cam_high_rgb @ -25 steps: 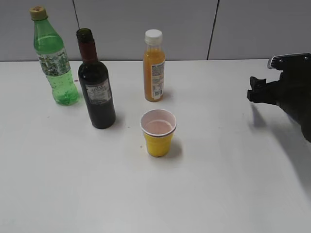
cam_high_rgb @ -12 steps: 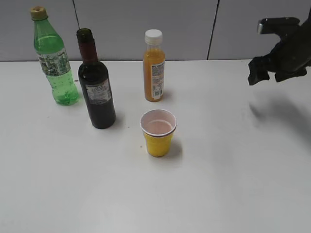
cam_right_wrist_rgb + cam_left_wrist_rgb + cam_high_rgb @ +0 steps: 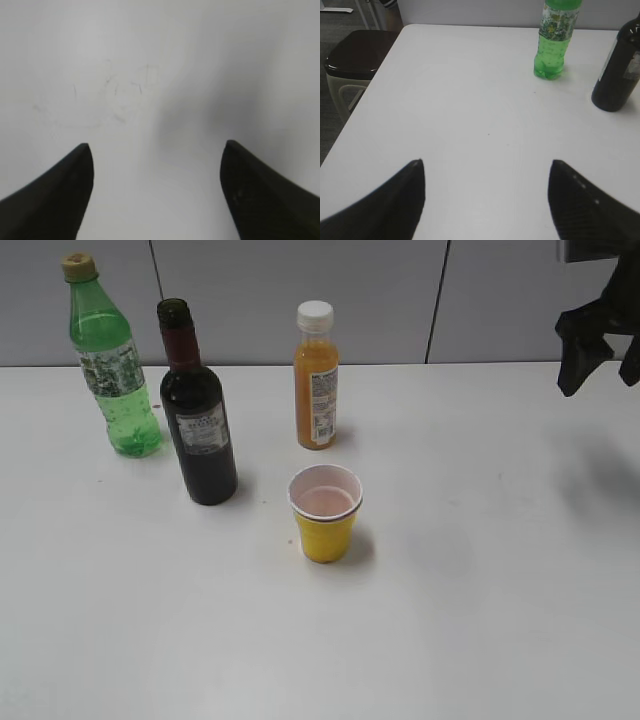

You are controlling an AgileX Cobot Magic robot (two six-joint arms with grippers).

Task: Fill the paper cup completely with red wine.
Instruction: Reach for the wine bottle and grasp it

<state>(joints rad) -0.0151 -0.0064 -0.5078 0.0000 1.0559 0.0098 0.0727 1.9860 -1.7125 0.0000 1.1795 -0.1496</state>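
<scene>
Paper cup: upright on white table, near the middle, yellow outside, white rim, pale pink inside; liquid level cannot be judged. Not touched by either gripper.

Red wine: seen as dark fill in wine bottle, standing upright just left of and slightly behind the cup, apart from it. Neck open, no cap, maroon foil on neck, grey label facing front. Same bottle partly visible at right edge of left wrist view.

Green plastic bottle: upright, behind and left of the wine bottle, tan cap on. Also in left wrist view, left of the wine bottle.

Orange juice bottle: upright, white cap on, behind the cup, right of the wine bottle.

Right gripper: raised at upper right corner of exterior view, well apart from all items, partly cut off by frame edge. In right wrist view, fingers spread wide over bare table, nothing between them.

Left gripper: outside exterior view. In left wrist view, fingers spread wide above bare table, holding nothing, well short of both bottles. Dark-topped bin on floor beyond table's left edge.
</scene>
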